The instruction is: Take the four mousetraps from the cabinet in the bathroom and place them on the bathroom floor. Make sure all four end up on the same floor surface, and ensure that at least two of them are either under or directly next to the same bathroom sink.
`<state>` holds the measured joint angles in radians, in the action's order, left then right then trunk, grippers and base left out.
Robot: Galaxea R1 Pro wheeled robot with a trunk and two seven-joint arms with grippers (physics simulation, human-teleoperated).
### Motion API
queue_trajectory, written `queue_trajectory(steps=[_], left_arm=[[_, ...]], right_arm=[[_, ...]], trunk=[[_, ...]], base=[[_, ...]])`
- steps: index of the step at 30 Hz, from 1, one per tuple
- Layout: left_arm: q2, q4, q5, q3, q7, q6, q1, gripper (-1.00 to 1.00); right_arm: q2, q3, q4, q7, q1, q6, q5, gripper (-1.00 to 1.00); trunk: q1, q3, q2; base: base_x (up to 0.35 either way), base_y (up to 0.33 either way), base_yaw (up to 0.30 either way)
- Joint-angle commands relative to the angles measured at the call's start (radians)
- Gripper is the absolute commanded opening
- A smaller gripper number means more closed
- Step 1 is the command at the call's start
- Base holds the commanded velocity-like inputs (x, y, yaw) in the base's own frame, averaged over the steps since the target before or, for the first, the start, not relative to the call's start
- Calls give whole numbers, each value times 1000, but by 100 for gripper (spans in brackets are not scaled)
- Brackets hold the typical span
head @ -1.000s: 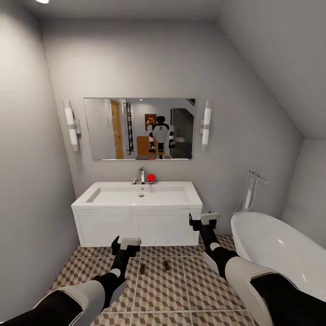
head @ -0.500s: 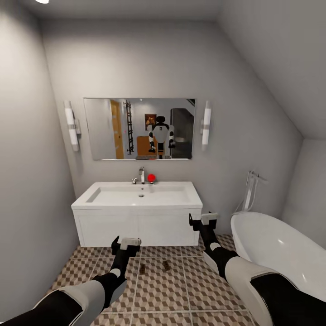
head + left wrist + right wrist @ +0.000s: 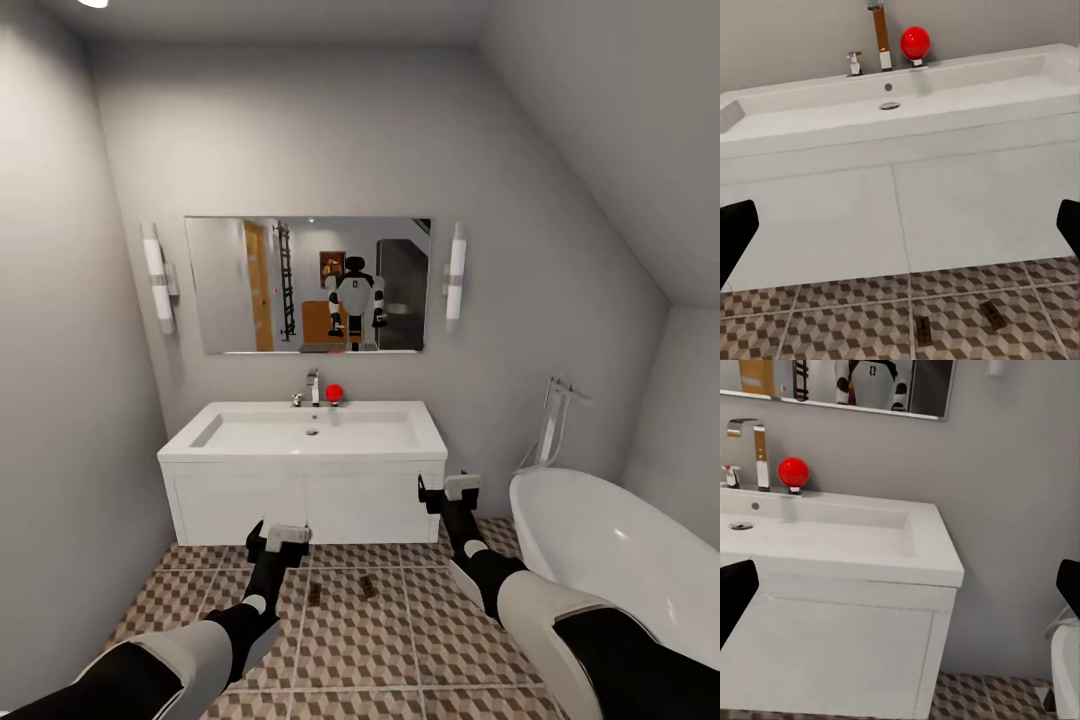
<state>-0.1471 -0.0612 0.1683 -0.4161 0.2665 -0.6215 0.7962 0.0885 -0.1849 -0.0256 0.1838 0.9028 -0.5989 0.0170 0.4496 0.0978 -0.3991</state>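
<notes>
Lying just beyond left end effector (image 3: 277,541): two mousetraps (image 3: 341,590).

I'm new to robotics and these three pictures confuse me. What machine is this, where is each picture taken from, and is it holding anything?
It's a simulated two-armed wheeled robot in a bathroom. The large picture comes from its head camera, looking over both arms at the sink and the bathtub. You can see the robot itself in the mirror. The other two come from cameras on each wrist, looking past the dark fingertips. Two mousetraps lie on the floor before the sink. The left gripper and right gripper both look open and hold nothing.
</notes>
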Motion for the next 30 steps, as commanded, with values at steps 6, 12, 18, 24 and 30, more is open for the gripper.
queue_trajectory(steps=[6, 12, 18, 24, 30], left_arm=[[5, -7, 8, -9, 2, -39, -53, 100], [21, -8, 8, -9, 2, -43, -111, 100], [42, -9, 9, -8, 2, -44, -199, 100], [54, -9, 8, -8, 2, -44, -262, 100], [58, -10, 10, -8, 4, -43, -296, 100]], right_arm=[[-1, -8, 1, 9, -58, -1, 3, 100], [-7, -8, 1, 8, -115, -1, 3, 100], [-42, -8, 2, 8, -207, -1, 2, 100], [-61, -8, 3, 8, -264, 0, 1, 100], [-77, -8, 3, 8, -290, 6, -3, 100]], trunk=[[0, 0, -1], [0, 0, -1], [0, 0, -1], [0, 0, -1], [0, 0, -1]], base=[[0, 0, 0], [0, 0, 0], [0, 0, 0], [0, 0, 0], [0, 0, 0]])
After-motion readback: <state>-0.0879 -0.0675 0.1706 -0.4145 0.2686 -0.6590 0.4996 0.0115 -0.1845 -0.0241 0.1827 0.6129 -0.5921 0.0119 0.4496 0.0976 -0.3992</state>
